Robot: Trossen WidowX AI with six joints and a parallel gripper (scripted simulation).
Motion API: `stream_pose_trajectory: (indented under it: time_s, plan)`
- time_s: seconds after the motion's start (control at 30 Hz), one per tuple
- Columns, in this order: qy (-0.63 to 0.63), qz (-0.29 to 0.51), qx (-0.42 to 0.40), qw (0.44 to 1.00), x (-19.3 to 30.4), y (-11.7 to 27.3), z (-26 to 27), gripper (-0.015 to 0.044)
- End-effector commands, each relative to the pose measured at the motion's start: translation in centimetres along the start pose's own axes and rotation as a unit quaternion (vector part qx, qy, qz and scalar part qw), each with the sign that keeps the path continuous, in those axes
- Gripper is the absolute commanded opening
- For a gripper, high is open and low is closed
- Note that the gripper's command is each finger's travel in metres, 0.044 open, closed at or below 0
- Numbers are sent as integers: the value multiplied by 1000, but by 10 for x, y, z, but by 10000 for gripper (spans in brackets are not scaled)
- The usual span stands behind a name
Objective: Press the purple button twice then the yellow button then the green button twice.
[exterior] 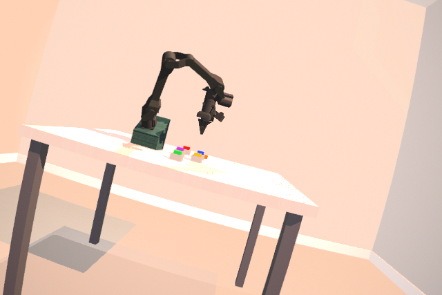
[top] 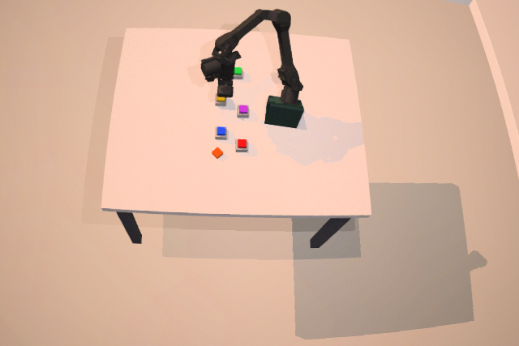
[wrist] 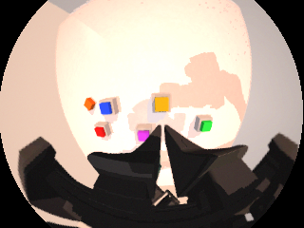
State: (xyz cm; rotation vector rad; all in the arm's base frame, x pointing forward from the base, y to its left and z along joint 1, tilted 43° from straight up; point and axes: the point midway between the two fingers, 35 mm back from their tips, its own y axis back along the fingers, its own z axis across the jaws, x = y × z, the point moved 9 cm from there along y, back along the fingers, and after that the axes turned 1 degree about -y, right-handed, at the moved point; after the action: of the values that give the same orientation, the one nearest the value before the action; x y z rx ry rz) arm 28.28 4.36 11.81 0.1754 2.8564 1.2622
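Note:
My gripper (exterior: 202, 132) (wrist: 162, 127) is shut and empty, and hangs well above the table, touching no button. The yellow button (top: 220, 99) (exterior: 197, 154) (wrist: 161, 104) is straight ahead of the fingertips in the wrist view and partly covered by the gripper in the top view. The purple button (top: 243, 109) (exterior: 180, 148) (wrist: 143, 136) is just left of the fingertips in the wrist view. The green button (top: 238, 70) (exterior: 177, 152) (wrist: 205, 125) is to their right. All three caps stand raised on their grey bases.
The blue button (top: 220, 130) (exterior: 200, 152) (wrist: 105, 108) and the red button (top: 242, 143) (exterior: 186, 148) (wrist: 100, 131) stand left in the wrist view. An orange block (top: 216, 152) (exterior: 206, 157) (wrist: 89, 104) lies beside the blue button. The arm's dark green base box (top: 283, 113) (exterior: 148, 139) stands near the purple button.

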Motion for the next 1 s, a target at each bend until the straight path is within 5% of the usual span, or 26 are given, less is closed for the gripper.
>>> stream_pose_trajectory:
  time_s: [0.0,0.2,0.97]
  plan:
    - [9,0,3,1000,-9,0,-5,20]
    - [9,0,5,1000,-9,-59,-6,20]
    - [9,0,5,1000,-9,-90,-6,20]
